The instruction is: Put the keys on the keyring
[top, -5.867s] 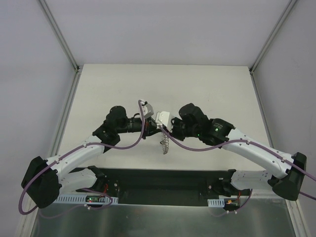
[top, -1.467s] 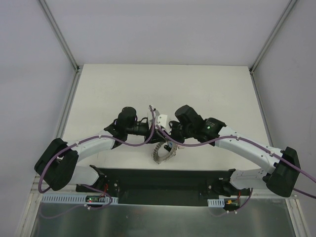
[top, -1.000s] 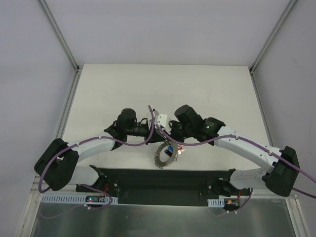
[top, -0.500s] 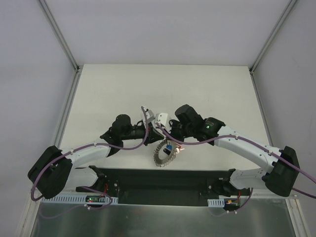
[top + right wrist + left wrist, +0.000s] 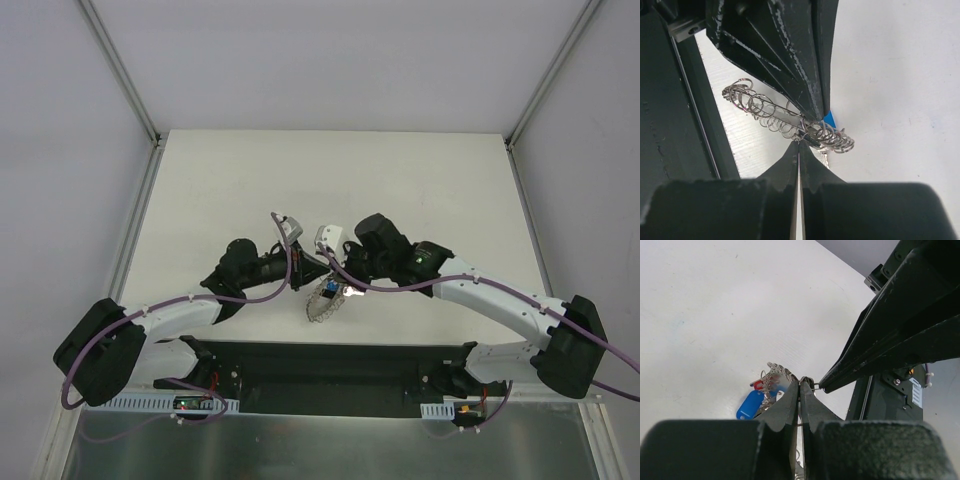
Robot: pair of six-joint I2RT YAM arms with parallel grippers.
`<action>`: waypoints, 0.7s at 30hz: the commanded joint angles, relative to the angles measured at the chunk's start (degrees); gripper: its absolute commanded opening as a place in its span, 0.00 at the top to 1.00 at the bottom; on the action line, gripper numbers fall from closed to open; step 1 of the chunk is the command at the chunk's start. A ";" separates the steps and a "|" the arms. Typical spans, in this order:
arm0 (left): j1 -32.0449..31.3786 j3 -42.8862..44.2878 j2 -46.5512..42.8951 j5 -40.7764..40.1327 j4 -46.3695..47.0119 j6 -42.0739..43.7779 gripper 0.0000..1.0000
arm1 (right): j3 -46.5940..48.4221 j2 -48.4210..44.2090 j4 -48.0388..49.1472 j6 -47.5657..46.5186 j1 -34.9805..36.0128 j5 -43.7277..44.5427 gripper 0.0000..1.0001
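Plainly, the left gripper (image 5: 801, 385) has its jaws pressed flat together, and its own wrist view shows a thin silver wire loop nipped right at the tips. The right gripper (image 5: 823, 388) comes in there from the upper right as a long dark wedge, its point touching that same bit of wire. Just behind the tips, to the left, sits a bunch of silver loops of the keyring (image 5: 776, 380), with a red tag (image 5: 758, 385) and a blue tag (image 5: 749, 405) beside them. The flat grey band of the ring hardly shows from here.

The right wrist view supplies what that one lacks. The right gripper (image 5: 799, 145) is likewise closed tight, its tips on a loop at the ring's rim. The keyring (image 5: 785, 117) appears edge-on, a slanted grey band fringed with wire coils running from upper left to lower right, standing on edge rather than lying flat. The left fingers (image 5: 810, 95) reach down from above onto its lower right part. Only a corner of the blue tag (image 5: 829, 119) peeps out behind them, and the red tag is hidden.

From the top camera the grip itself is too small to read, but the layout is clear. The left gripper (image 5: 306, 272) and right gripper (image 5: 338, 280) meet tip to tip. The keyring (image 5: 318, 308) hangs tilted just below them, over the near part of the white table (image 5: 330, 180), close to the black base plate (image 5: 330, 365).
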 commanded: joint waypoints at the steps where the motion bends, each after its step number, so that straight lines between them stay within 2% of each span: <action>1: -0.04 -0.70 -0.75 -4.59 9.94 -3.28 1.00 | -0.94 -1.25 0.99 3.94 -0.76 1.99 0.99; 15: -0.04 -2.37 -2.69 -4.51 9.07 -2.49 1.00 | 1.78 1.91 -0.41 2.36 -1.46 0.77 0.98; 16: 0.04 -2.37 -2.60 -4.86 9.07 -2.58 1.00 | 1.78 2.00 -0.41 2.62 -1.46 0.51 0.96; 17: 0.05 -2.37 -2.69 -5.03 9.07 -2.75 1.00 | 1.70 1.91 -0.24 3.24 -1.46 0.50 0.86; 18: -0.04 -2.37 -2.69 -5.30 9.07 -2.84 1.00 | 1.43 1.74 -0.06 3.59 -1.64 0.68 0.80; 20: -0.04 -2.46 -2.77 -5.91 9.16 -3.19 1.00 | 1.08 0.95 0.72 4.29 -1.64 1.56 0.71; 21: 0.04 -2.55 -2.86 -6.00 9.16 -3.19 1.00 | 0.65 0.60 1.17 5.34 -1.81 1.82 0.69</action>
